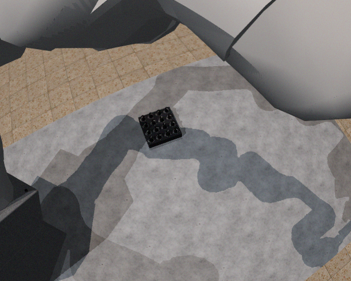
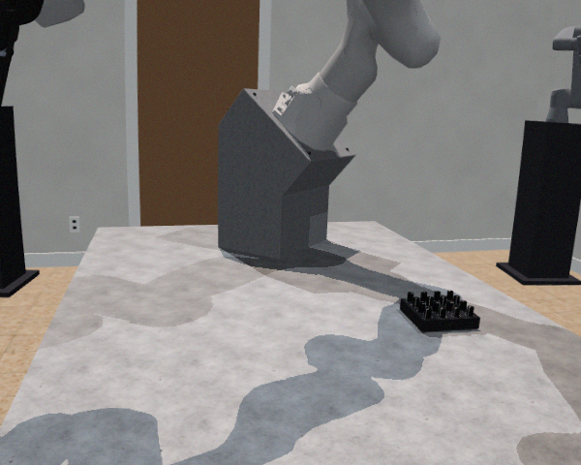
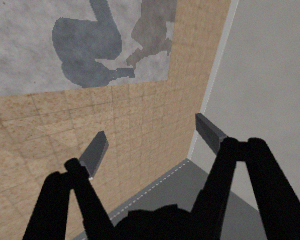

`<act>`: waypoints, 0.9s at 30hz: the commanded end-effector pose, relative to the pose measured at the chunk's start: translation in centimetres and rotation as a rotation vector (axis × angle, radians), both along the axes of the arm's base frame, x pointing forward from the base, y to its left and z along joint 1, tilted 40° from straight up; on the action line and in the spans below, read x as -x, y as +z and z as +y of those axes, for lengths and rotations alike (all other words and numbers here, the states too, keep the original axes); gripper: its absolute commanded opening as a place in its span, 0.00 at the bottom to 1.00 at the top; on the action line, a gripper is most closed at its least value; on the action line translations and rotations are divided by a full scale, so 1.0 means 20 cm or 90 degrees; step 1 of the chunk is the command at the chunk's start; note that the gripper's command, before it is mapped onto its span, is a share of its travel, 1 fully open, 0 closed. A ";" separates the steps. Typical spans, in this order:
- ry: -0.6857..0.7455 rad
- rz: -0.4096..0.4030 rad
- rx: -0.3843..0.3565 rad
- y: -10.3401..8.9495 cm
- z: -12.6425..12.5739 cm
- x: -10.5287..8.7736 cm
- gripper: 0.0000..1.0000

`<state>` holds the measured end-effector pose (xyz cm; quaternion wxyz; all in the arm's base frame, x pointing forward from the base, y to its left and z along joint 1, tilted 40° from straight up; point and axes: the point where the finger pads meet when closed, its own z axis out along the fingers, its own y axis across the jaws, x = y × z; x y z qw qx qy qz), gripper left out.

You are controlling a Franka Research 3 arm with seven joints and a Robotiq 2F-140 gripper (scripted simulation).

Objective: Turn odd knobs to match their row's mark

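Note:
The black knob box (image 1: 165,141) (image 2: 449,324) stands flat on the table, near the middle of the top view and at the right in the exterior view. Its several knobs stand up in four rows. The knobs' white lines and the printed names are too small and dark to read. No socket can be made out on the side facing the exterior camera. My gripper (image 3: 150,130) is open and empty in the wrist view, over the table's edge and the floor, away from the box. The box is not in the wrist view.
The pale table top (image 1: 175,205) (image 2: 191,370) carries patchy shadows. The arm's dark pedestal (image 2: 251,185) stands at the table's far end in the exterior view. The arm's links (image 1: 305,60) fill the upper right of the top view. Tiled floor (image 3: 135,115) lies beyond the table.

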<state>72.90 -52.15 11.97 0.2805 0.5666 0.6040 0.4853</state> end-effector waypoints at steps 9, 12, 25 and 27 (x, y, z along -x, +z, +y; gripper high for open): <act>0.000 0.000 0.000 0.00 0.00 0.00 1.00; 0.000 0.000 0.000 0.00 0.00 0.00 1.00; 0.019 0.002 0.042 0.02 0.06 -0.04 1.00; 0.036 0.002 0.077 0.03 0.11 -0.08 1.00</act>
